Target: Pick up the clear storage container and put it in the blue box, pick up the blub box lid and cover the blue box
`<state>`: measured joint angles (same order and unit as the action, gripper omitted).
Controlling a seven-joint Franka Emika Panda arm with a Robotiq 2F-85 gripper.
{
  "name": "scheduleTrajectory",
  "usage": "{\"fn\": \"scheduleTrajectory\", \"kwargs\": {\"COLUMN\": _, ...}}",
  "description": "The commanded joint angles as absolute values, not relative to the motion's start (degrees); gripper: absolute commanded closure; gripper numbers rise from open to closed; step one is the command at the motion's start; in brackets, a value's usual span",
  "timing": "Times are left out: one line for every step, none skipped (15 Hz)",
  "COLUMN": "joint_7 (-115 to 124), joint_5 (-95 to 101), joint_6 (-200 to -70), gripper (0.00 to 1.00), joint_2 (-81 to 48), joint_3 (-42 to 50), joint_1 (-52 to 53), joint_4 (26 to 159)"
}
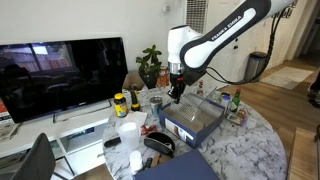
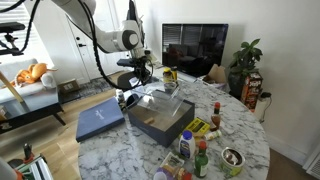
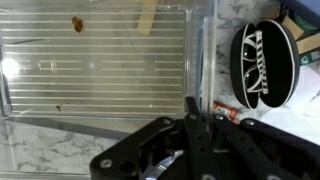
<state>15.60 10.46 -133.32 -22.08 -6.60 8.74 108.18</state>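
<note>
Marble counter point(image 2: 130, 152): carried everything; small bottles point(image 2: 200, 152) clustered at its near right.
Lid point(image 2: 100, 120): lay flat at the near left, just beside the blue box point(image 2: 160, 125).
Blue box: stood open mid-counter, right of the lid.
Clear storage container point(image 2: 162, 102): sat at the box's open top; whether it rested fully inside could not be told.
End effector point(image 3: 190, 112): fingers closed tight, pinching the container's left wall.
Black oval object point(image 3: 265, 60): lay on the counter beside the container, seen in the wrist view.
Television point(image 2: 195, 45): far back, a potted plant point(image 2: 245, 60) to its right.
</note>
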Motion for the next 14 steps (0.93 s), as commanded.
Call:
{"fn": "scheduleTrajectory", "kwargs": {"joint_7": 12.32, "joint_5": 7.30, "joint_6": -136.56, "gripper": 0.99, "joint_2": -24.38, "joint_3": -5.59, "joint_1": 8.34, "joint_4": 109.05}}
{"fn": "scheduleTrajectory", "kwargs": {"joint_7": 11.25, "joint_5": 5.70, "joint_6": -137.02, "gripper": 0.99, "joint_2": -24.78, "joint_3": -5.84, "joint_1": 7.85, "joint_4": 109.34}}
{"fn": "scheduleTrajectory", "kwargs": {"joint_7": 10.81, "joint_5": 4.59, "joint_6": -137.63, "gripper": 0.99, "joint_2": -25.44, "joint_3": -5.74, "joint_1": 7.56, "joint_4": 109.80}}
{"fn": "scheduleTrajectory", "kwargs": {"joint_7": 10.27, "joint_5": 3.44, "joint_6": -137.79, "gripper": 0.99, "joint_2": -25.91, "joint_3": -5.79, "joint_1": 7.39, "joint_4": 109.87}}
{"fn": "scheduleTrajectory", "kwargs": {"joint_7": 9.73, "joint_5": 2.36, "joint_6": -138.45, "gripper": 0.99, "joint_2": -26.38, "joint_3": -5.78, "joint_1": 7.08, "joint_4": 110.19}}
{"fn": "scheduleTrajectory", "kwargs": {"joint_7": 9.34, "joint_5": 1.36, "joint_6": -139.10, "gripper": 0.99, "joint_2": -26.67, "joint_3": -5.83, "joint_1": 6.87, "joint_4": 110.38}}
{"fn": "scheduleTrajectory", "kwargs": {"joint_7": 9.06, "joint_5": 0.92, "joint_6": -139.99, "gripper": 0.99, "joint_2": -26.90, "joint_3": -5.65, "joint_1": 6.84, "joint_4": 110.85}}
{"fn": "scheduleTrajectory", "kwargs": {"joint_7": 8.68, "joint_5": 0.17, "joint_6": -140.54, "gripper": 0.99, "joint_2": -26.98, "joint_3": -5.71, "joint_1": 6.63, "joint_4": 111.34}}
{"fn": "scheduleTrajectory", "kwargs": {"joint_7": 8.68, "joint_5": -0.08, "joint_6": -141.28, "gripper": 0.99, "joint_2": -27.07, "joint_3": -5.53, "joint_1": 6.59, "joint_4": 111.87}}
{"fn": "scheduleTrajectory", "kwargs": {"joint_7": 8.78, "joint_5": -0.40, "joint_6": -142.12, "gripper": 0.92, "joint_2": -27.19, "joint_3": -5.36, "joint_1": 6.55, "joint_4": 112.36}}
{"fn": "scheduleTrajectory", "kwargs": {"joint_7": 9.33, "joint_5": -0.63, "joint_6": -142.50, "gripper": 0.68, "joint_2": -27.17, "joint_3": -5.11, "joint_1": 6.64, "joint_4": 112.80}}
{"fn": "scheduleTrajectory", "kwargs": {"joint_7": 9.65, "joint_5": -0.83, "joint_6": -143.00, "gripper": 0.67, "joint_2": -26.79, "joint_3": -4.97, "joint_1": 6.70, "joint_4": 113.36}}
{"fn": "scheduleTrajectory", "kwargs": {"joint_7": 10.23, "joint_5": -0.86, "joint_6": -143.59, "gripper": 0.66, "joint_2": -25.83, "joint_3": -4.79, "joint_1": 6.95, "joint_4": 114.26}}
{"fn": "scheduleTrajectory", "kwargs": {"joint_7": 10.75, "joint_5": -0.75, "joint_6": -143.54, "gripper": 0.58, "joint_2": -24.64, "joint_3": -4.70, "joint_1": 7.27, "joint_4": 115.15}}
